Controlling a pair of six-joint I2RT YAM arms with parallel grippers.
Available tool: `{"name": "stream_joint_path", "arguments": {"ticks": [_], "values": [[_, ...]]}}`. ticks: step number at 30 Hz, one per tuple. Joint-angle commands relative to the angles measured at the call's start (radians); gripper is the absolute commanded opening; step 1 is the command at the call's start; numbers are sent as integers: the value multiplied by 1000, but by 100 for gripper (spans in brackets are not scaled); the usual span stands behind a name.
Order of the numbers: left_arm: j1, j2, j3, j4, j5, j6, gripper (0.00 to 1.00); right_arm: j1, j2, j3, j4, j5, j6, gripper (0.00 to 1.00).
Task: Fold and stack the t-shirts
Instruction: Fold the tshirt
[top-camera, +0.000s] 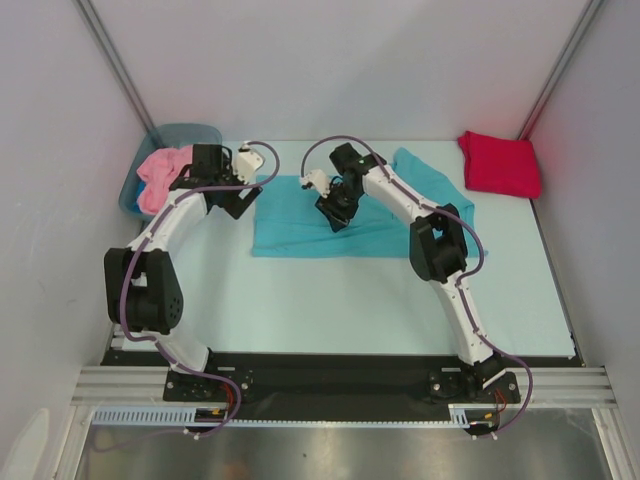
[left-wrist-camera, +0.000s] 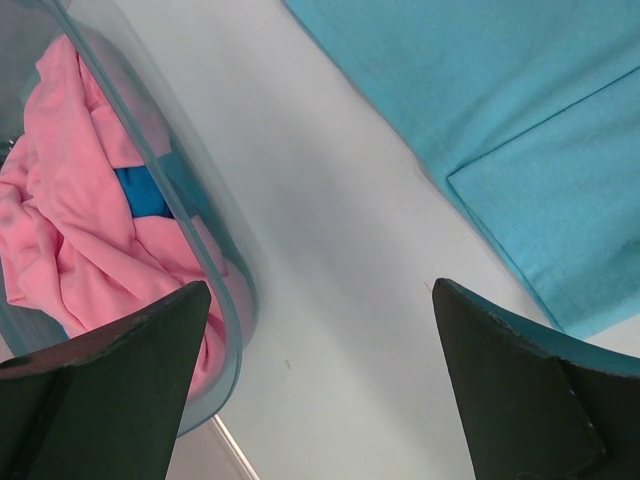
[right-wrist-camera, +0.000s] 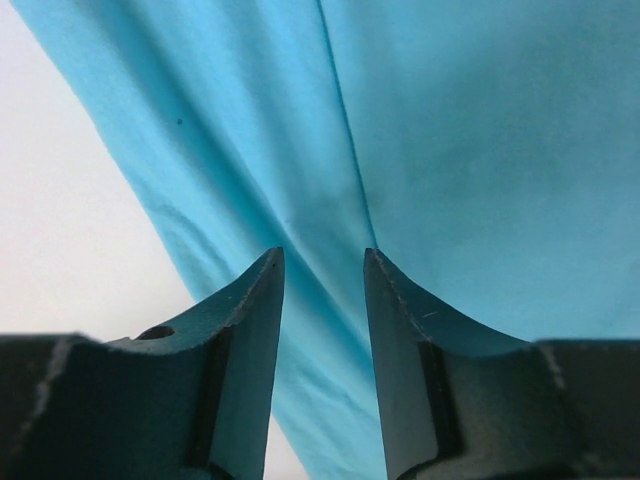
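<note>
Right tool (right-wrist-camera: 322, 258) narrow but empty above the turquoise shirt (right-wrist-camera: 470, 150), left tool (left-wrist-camera: 320, 292) gaping wide; that cloth looks limp and light, so I'd pinch a doubled edge.

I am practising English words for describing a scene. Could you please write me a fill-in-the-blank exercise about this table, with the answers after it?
1. The pink t-shirt lies inside the grey-blue ____.
2. The folded t-shirt at the far right corner of the table is ____.
3. The right gripper is over the spread-out t-shirt, whose colour is ____.
4. The left gripper has its jaws ____.
Missing words: tub; red; turquoise; open.
</note>
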Motion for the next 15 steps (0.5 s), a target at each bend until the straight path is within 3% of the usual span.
{"name": "stream_joint_path", "arguments": {"ticks": [1, 15], "values": [[-13, 1, 40, 13, 11, -4, 100, -14, 21, 4, 23, -19, 6, 44], [-26, 17, 53, 13, -4, 14, 100, -11, 29, 7, 27, -74, 43, 47]]}}
